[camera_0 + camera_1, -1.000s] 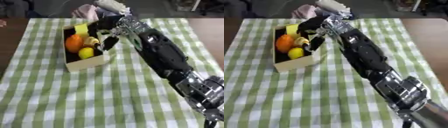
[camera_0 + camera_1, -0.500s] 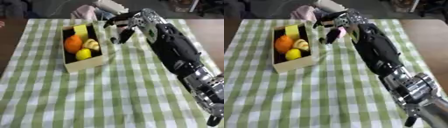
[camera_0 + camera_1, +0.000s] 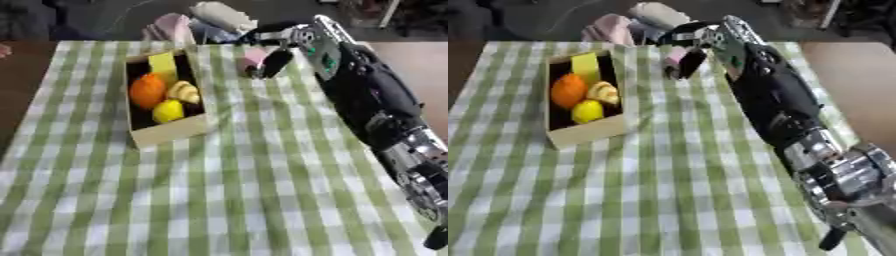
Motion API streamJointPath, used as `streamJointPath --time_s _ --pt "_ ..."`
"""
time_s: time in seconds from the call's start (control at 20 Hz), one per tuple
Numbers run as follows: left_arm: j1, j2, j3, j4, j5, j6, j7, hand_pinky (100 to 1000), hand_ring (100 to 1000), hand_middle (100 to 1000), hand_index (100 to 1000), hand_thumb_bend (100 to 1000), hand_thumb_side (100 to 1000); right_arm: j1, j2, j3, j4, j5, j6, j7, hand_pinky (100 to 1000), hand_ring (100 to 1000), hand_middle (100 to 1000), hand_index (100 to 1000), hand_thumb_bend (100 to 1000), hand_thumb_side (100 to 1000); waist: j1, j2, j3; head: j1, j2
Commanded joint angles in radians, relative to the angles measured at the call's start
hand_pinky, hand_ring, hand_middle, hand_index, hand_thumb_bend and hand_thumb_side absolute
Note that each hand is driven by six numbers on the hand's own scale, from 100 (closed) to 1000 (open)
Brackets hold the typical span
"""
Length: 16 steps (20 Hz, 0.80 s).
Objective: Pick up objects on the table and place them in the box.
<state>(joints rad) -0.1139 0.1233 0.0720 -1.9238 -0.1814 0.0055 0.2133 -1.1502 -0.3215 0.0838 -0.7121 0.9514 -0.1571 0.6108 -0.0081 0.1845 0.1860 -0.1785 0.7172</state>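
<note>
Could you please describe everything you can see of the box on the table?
The box is a shallow, open-topped rectangle with pale, wood-like walls and a dark inside. It sits flat on the green checked cloth, towards the far left. Inside lie an orange, a lemon, a pale rounded thing and a yellow block. Neither hand touches it.
</note>
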Motion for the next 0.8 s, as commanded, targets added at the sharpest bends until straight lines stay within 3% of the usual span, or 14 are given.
streamJointPath --time_s 0.05,0.35,0.8 --pt "-0.010 0.010 0.003 -0.017 -0.004 -0.002 -0.007 716 540 707 830 378 771 -0.029 -0.019 -0.027 0.003 0.039 0.055 -0.053 957 1000 1000 1000 100 229 0.001 -0.012 0.005 -0.009 -0.018" --pt "-0.014 0.006 -0.003 -0.018 -0.003 -0.002 -0.013 716 539 708 830 378 772 -0.030 -0.002 -0.053 0.031 0.075 0.143 -0.147 951 1000 1000 1000 100 224 0.004 -0.001 0.021 -0.023 -0.025" --pt "-0.018 0.001 -0.011 -0.021 0.000 -0.002 -0.022 716 538 709 830 378 774 -0.021 0.025 -0.094 0.087 0.052 0.209 -0.252 935 996 1000 1000 100 212 0.008 0.011 0.045 -0.043 -0.031"
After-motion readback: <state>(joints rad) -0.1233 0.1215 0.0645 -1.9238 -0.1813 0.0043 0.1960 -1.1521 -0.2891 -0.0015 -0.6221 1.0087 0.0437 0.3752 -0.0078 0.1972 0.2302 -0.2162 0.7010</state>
